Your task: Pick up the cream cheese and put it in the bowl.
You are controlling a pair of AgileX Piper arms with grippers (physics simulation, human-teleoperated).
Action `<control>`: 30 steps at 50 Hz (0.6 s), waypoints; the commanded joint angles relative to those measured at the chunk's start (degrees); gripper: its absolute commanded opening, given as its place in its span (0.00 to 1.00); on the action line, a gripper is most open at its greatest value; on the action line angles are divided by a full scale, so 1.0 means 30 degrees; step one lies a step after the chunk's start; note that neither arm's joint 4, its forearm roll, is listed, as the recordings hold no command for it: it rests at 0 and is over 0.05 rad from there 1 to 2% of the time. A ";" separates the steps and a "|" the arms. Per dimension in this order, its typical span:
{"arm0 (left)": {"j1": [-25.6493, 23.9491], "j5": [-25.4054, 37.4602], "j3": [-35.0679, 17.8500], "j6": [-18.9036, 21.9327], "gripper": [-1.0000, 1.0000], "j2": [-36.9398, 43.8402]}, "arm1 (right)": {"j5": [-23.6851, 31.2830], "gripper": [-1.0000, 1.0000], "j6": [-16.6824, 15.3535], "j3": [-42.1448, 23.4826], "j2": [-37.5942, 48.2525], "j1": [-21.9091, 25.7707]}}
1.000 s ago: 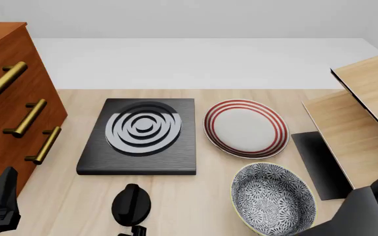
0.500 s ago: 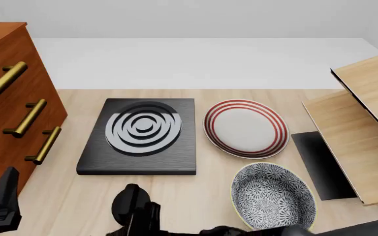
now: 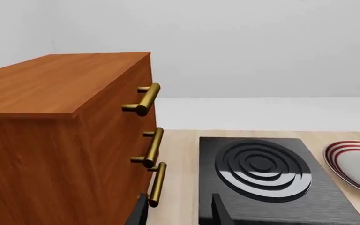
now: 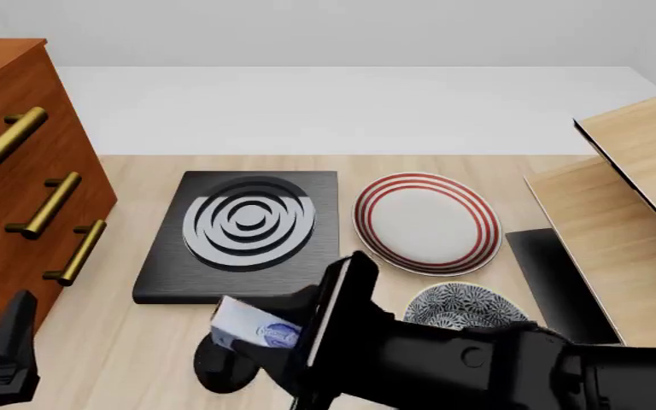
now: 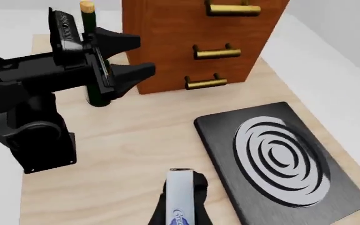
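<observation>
Right black gripper (image 4: pixel 262 342) clamps the small pale grey-white cream cheese box with blue oval logo (image 4: pixel 254 326), lifted above the wooden table (image 4: pixel 134 342) left of the deep round speckle-patterned bowl (image 4: pixel 465 309); left black gripper (image 5: pixel 120 56) hovers with fingers spread, empty.

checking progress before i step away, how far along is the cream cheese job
Done: the right gripper is shut on the cream cheese, held in front of the stove plate and above a black object.
In hand: carrying it; the box is left of the bowl, not over it.
Left: move over the bowl and release. The left gripper is open and idle beside the drawer cabinet.
</observation>
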 commanded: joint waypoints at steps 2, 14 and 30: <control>-0.0261 -0.0112 0.0000 -0.0056 1.00 0.0000 | 0.0831 0.00 0.1048 0.0451 -0.2714 -0.1869; -0.0532 -0.0162 0.0000 -0.0047 1.00 0.0000 | 0.0914 0.00 0.1828 0.1004 -0.3859 -0.3743; -0.0736 -0.0222 -0.0001 -0.0013 1.00 0.0000 | 0.0751 0.00 0.2952 0.1632 -0.5014 -0.5990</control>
